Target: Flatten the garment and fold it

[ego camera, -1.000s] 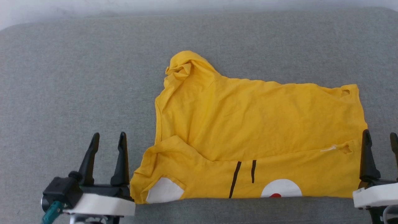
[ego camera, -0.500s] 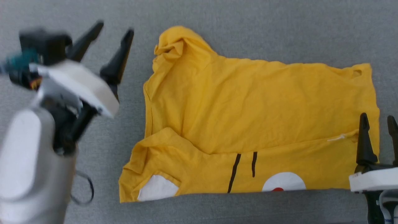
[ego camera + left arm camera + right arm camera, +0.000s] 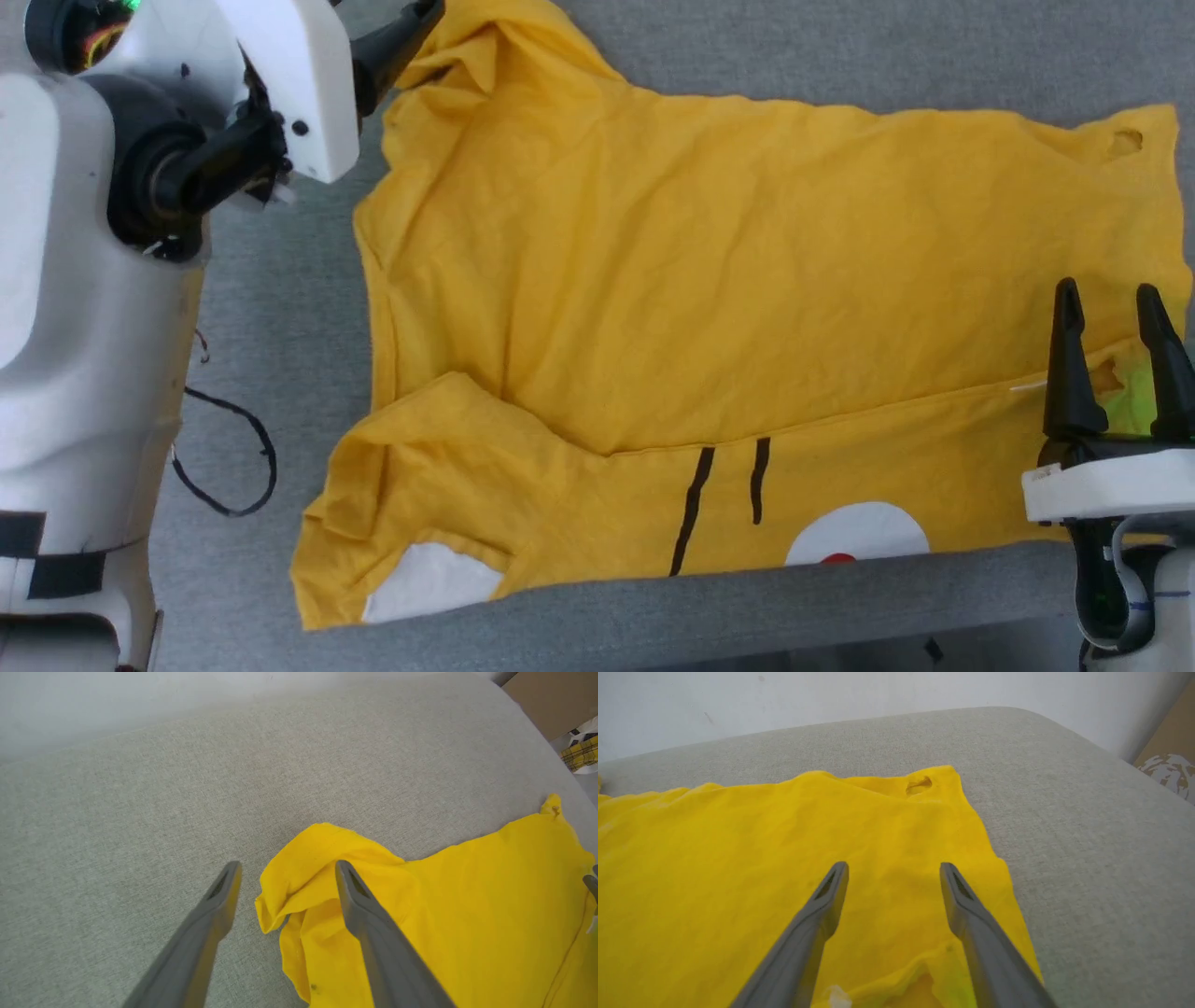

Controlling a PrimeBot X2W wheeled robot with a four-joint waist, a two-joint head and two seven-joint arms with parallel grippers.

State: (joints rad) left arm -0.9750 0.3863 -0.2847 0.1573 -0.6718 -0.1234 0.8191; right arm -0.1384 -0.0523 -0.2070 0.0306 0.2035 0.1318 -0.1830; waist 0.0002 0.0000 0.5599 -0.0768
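While both pairs of long, tapered dark fingers stand apart with nothing held, the left tool (image 3: 288,864) hovers with its tips straddling the bunched, crumpled sleeve of the garment (image 3: 700,280). The right tool (image 3: 893,865) is poised over the shirt's edge farthest from the left tool. Between the two tools the thin, soft, bright yellow fabric lies spread and lightly wrinkled. A band behind the right tool's fingers is folded over, showing two black stripes, rounded white patches and a red dot. Beyond the right tool's tips a small hole (image 3: 920,785) sits near the far corner. All around is the grey, coarsely woven padded surface (image 3: 117,812). A second ago the left tool hovered higher beside the folded band, and the right tool stood just off the fabric.
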